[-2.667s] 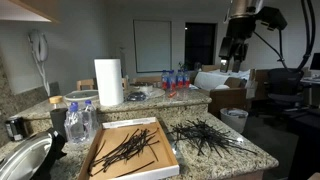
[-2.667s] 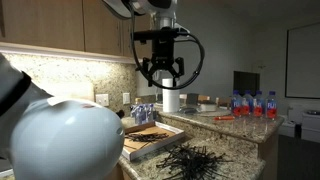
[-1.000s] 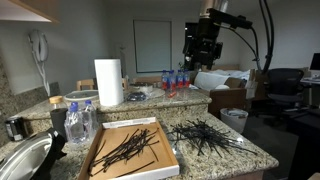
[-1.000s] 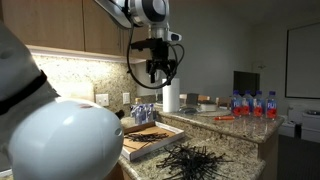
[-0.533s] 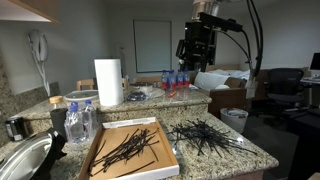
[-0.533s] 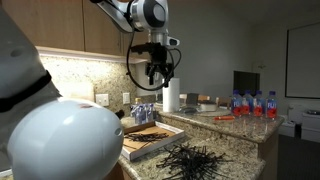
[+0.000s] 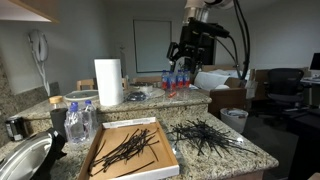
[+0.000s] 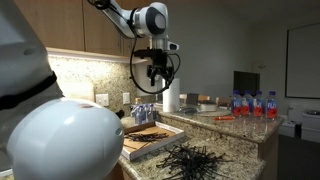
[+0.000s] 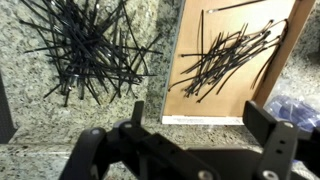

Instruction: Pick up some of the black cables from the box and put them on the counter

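My pincer [image 7: 187, 52] hung high above the counter [image 7: 252, 156], its fingers spread wide and gripping nothing. In the wrist view, some cables [image 9: 225, 55] lay loosely crossed on the floor of the box [image 9: 215, 100], and a denser pile [image 9: 90, 50] lay on the granite just beside it

1 box [image 9: 240, 100], 2 piles blk cables [image 7: 205, 135] (1 in box).
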You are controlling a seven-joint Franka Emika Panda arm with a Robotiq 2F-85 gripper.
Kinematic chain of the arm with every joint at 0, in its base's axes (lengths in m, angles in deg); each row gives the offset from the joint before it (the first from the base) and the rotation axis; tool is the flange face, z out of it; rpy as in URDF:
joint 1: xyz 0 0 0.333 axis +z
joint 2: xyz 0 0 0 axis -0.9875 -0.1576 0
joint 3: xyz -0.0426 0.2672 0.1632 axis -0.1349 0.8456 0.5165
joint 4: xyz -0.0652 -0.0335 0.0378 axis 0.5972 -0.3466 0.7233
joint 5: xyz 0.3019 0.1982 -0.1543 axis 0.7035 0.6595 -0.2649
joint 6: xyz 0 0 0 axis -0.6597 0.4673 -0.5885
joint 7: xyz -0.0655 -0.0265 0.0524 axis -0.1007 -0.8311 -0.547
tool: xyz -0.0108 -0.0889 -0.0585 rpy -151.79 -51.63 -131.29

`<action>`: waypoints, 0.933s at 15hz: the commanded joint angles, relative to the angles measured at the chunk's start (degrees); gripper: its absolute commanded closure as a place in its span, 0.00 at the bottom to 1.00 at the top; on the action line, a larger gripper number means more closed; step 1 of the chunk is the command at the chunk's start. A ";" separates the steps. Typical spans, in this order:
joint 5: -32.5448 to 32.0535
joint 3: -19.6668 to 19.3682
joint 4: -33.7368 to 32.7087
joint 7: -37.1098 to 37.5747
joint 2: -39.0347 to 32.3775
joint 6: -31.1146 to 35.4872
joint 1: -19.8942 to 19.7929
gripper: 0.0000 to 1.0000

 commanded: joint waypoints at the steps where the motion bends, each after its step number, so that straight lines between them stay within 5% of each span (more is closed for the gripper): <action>1: 5.86 0.28 -2.96 0.85 -6.70 8.52 2.11 0.00; 4: 10.12 0.99 -4.70 -1.68 -12.21 13.77 5.44 0.00; 14: 8.08 2.51 -6.92 -0.37 -16.46 12.05 6.77 0.00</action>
